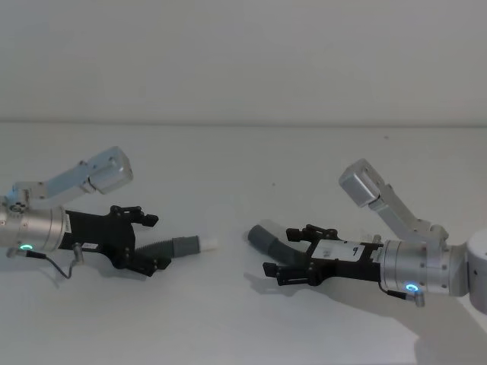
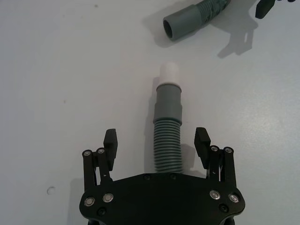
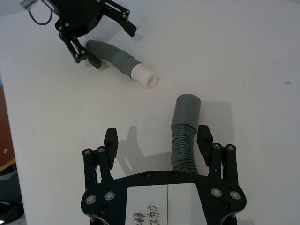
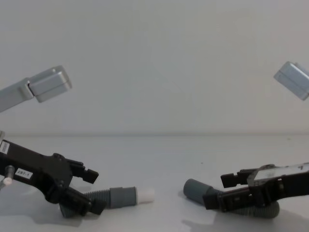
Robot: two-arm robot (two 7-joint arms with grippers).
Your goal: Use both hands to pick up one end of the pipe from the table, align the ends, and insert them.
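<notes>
1. The black plastic two-finger left gripper sits low at about 8 o'clock in the head view. Its jaws are apart and straddle the dark-grey corrugated hose piece that carries the narrow white plug tip. The left wrist view shows a gap on each side of the hose, so nothing is clamped
2. The matching black right gripper sits at about 4 o'clock, jaws likewise spread, astride the second corrugated hose piece with the wide dark-grey socket cuff. In the right wrist view this hose lies off-centre, just beside or touching one finger; which cannot be told
3. Both pieces appear to rest on the plain matte white-grey table, as neither is gripped
4. Each gripper stands over the ribbed section, behind the smooth end. Judged purpose: to leave plug and cuff projecting free for mating
5. The plug tip points to 3 o'clock and the cuff mouth faces roughly 10 o'clock. The ends face each other loosely but are out of line and well apart, with bare surface between them
6. The far table edge at 12 o'clock is well away. The right wrist view shows a side edge beyond the left gripper, so room on that side is tighter
7. Assessment: the grasp is not yet made. Closing the right jaws would likely shove the off-centre hose sideways, and the flexible ribs may bend during alignment
</notes>
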